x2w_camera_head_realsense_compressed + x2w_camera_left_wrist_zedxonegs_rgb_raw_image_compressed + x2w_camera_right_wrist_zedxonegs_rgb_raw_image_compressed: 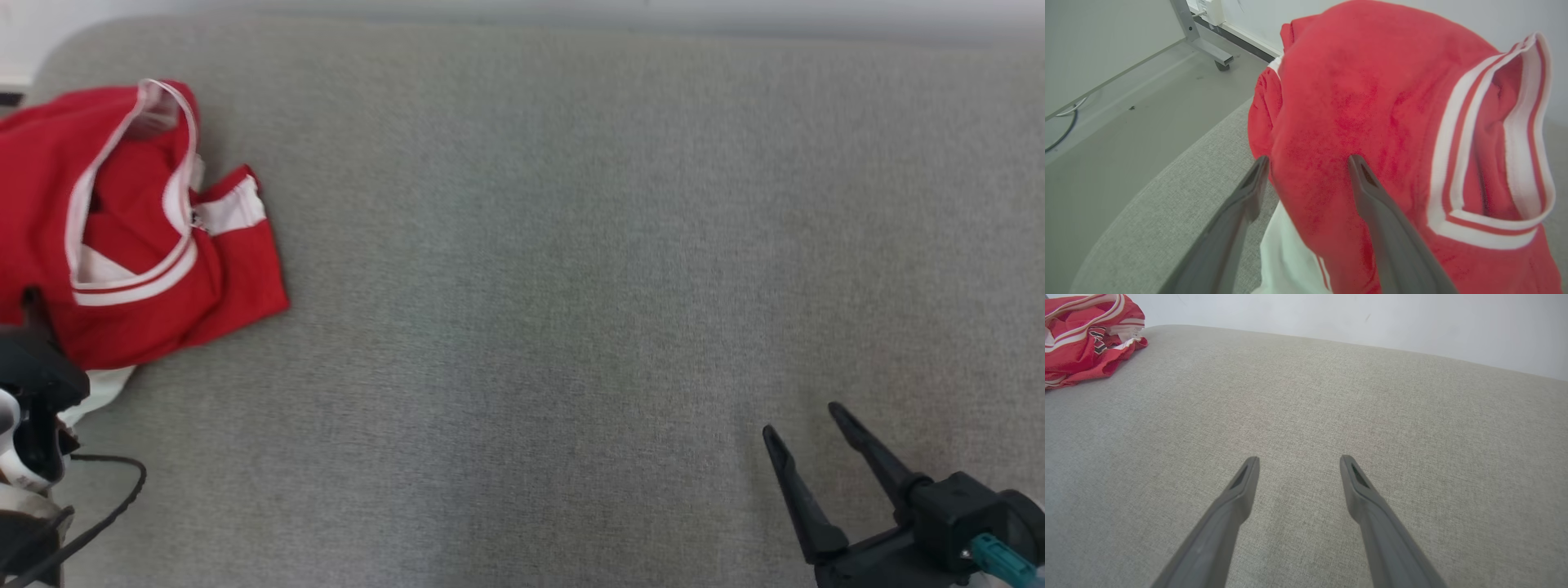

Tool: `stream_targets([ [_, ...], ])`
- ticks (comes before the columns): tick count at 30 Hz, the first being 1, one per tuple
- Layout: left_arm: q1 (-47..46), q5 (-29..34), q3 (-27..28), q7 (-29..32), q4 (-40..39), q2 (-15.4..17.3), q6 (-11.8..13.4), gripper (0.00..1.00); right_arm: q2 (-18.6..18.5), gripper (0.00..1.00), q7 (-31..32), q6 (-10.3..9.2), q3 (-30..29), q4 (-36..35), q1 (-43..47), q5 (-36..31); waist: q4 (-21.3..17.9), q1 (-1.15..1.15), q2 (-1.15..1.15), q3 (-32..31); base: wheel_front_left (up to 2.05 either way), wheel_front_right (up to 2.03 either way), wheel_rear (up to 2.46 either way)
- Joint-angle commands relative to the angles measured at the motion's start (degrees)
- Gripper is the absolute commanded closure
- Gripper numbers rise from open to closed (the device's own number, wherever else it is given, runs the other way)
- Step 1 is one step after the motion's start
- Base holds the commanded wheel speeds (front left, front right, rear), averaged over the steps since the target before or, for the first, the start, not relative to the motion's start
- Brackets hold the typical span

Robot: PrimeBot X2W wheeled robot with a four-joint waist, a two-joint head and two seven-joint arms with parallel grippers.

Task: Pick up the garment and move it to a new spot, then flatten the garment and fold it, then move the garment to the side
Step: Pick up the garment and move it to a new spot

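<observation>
You saw a red garment (139, 229) with white striped trim lying crumpled at the far left of a grey fabric-covered counter (571, 245), close to its rounded left edge. A white part of it showed beneath the red cloth at the near side.

In the left wrist view, your left gripper (1308, 163) was released, its two dark fingers spread wide. They pointed into the near side of the red garment (1372, 102), with a bulge of red cloth between the tips. Whether the tips actually touched the cloth could not be told, and nothing was grasped. Beyond the counter's edge lay a pale floor (1126, 102) and a wheeled metal frame leg (1208, 49).

Your right gripper (804, 423) sat at the lower right of the head view, well apart from the garment. It too was released, fingers splayed over bare grey fabric and holding nothing. In the right wrist view, the right gripper (1298, 459) pointed across the counter, with the garment (1081, 347) far off at the upper left corner.
</observation>
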Motion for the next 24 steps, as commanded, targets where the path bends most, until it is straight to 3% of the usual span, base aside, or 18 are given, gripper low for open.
stream_targets([
  [1,-1.0,-0.2,0.3,-0.7,0.4,0.1,0.3,0.00,-0.3,0.00,0.0,-0.14,-0.3,-0.9,0.0,-0.2,-2.0,0.00,-0.01,3.7,0.00,0.00,0.00],
  [4,-2.1,-0.2,-0.1,-2.0,1.2,-0.3,0.3,0.00,0.1,0.00,0.3,-0.14,-1.1,-2.0,0.0,-0.4,-1.6,0.00,-0.01,5.1,0.00,0.00,0.00],
  [5,-2.5,0.0,-0.3,-2.4,1.7,-0.4,0.2,0.64,0.3,0.00,0.3,-0.14,-1.3,-2.1,-0.1,-0.5,-1.4,0.00,-0.01,5.4,0.00,0.00,0.00],
  [7,-3.1,0.3,-0.8,-3.0,2.5,-0.5,0.0,1.00,0.8,0.00,0.2,-0.14,-1.3,-2.0,-0.3,-0.4,-1.1,0.00,-0.01,5.6,0.00,0.00,0.00],
  [16,-4.9,0.9,-2.4,-3.3,4.7,1.9,-2.7,1.00,2.6,0.00,-2.0,-0.14,1.0,1.2,-2.3,0.5,0.2,0.00,-0.01,3.3,0.00,0.00,0.00],
  [24,-6.4,-1.7,-2.0,-2.7,0.5,4.8,-5.7,1.00,5.3,0.00,-5.3,-0.14,2.9,6.3,-4.6,2.0,1.2,0.00,-0.01,-0.6,0.00,0.00,0.00],
])
